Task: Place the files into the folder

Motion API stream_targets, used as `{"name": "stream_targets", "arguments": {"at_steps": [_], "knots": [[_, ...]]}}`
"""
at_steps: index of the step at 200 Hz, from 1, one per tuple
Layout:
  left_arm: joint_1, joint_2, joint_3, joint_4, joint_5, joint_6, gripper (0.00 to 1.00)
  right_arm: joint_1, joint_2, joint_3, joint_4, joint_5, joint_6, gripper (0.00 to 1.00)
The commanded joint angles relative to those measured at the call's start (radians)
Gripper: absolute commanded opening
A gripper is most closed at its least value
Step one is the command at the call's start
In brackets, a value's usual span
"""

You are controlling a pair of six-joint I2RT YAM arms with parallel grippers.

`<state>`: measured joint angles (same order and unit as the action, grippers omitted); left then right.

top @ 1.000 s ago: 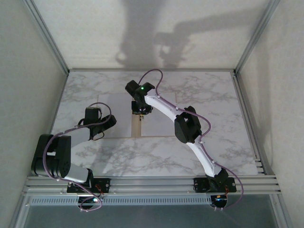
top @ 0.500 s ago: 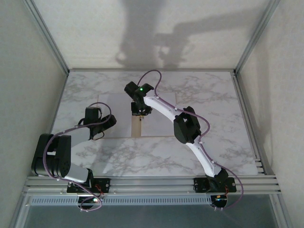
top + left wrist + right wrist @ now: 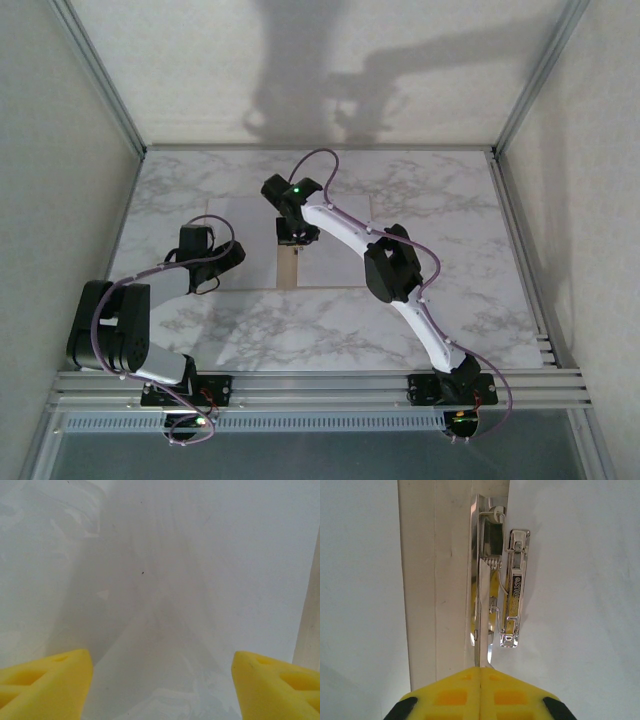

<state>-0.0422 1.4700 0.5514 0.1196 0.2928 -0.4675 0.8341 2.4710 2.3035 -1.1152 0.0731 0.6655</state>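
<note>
The tan folder (image 3: 288, 270) lies open on the marble, and white files (image 3: 243, 245) cover both of its halves. In the right wrist view the bare spine strip (image 3: 435, 580) runs upward, with the metal clip (image 3: 514, 590) beside it and white files (image 3: 580, 580) on either side. My right gripper (image 3: 481, 672) is shut on the clip's thin metal lever, and it sits over the spine (image 3: 292, 232). My left gripper (image 3: 162, 680) is open just above the left sheet (image 3: 165, 580), with nothing between its fingers, at the sheet's left part (image 3: 222, 262).
Marble tabletop (image 3: 420, 190) surrounds the folder. Metal frame rails (image 3: 320, 380) run along the near edge, and walls close in the left, right and back. The right arm's elbow (image 3: 392, 265) hangs over the marble right of the right sheet.
My right gripper has edged slightly left along with its arm, staying at the clip. The left arm has not moved.
</note>
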Motion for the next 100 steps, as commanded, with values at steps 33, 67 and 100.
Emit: {"name": "stream_targets", "arguments": {"at_steps": [33,67,100], "knots": [[0.002,0.051,-0.007,-0.080,0.017,0.007,0.75,0.002,0.072,-0.030,-0.081,0.059,-0.014,0.05],[0.002,0.054,-0.003,-0.080,0.018,0.007,0.75,0.003,0.085,-0.029,-0.082,0.059,-0.015,0.06],[0.002,0.059,-0.004,-0.080,0.016,0.006,0.75,0.002,0.094,-0.029,-0.084,0.064,-0.016,0.06]]}}
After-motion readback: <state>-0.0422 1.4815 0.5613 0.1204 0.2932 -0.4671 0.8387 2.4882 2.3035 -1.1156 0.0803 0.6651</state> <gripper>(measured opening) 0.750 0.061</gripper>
